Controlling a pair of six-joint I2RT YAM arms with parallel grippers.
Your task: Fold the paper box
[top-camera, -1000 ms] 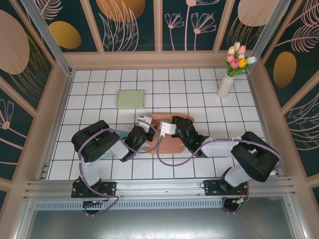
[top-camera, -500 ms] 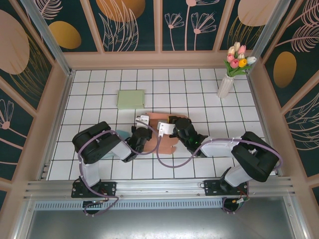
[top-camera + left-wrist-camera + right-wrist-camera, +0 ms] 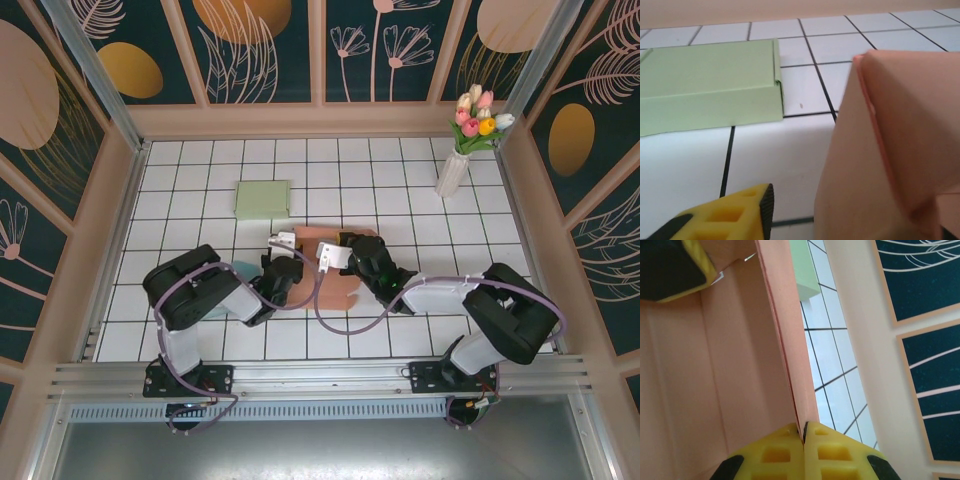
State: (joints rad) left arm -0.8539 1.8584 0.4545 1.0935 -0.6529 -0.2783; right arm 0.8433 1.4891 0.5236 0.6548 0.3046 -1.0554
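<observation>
The pink paper box (image 3: 342, 290) lies partly folded at the table's middle, between both arms. My right gripper (image 3: 804, 432) is shut on the top edge of an upright pink wall (image 3: 790, 340), on the box's back side. My left gripper (image 3: 300, 258) stands open at the box's left side. Its yellow finger (image 3: 740, 212) is clear of the pink wall (image 3: 880, 165), with white table showing in the gap. The other finger is hidden behind that wall. A yellow and black fingertip (image 3: 670, 270) shows inside the box.
A flat green folded box (image 3: 262, 198) lies behind and left of the pink one, close ahead of my left gripper (image 3: 705, 85). A white vase of tulips (image 3: 455, 170) stands at the back right. Wooden walls enclose the white tiled table.
My left gripper closed on the box's left wall, then opened and drew slightly left. The pink box now looks narrower and more upright. The right gripper kept its grip.
</observation>
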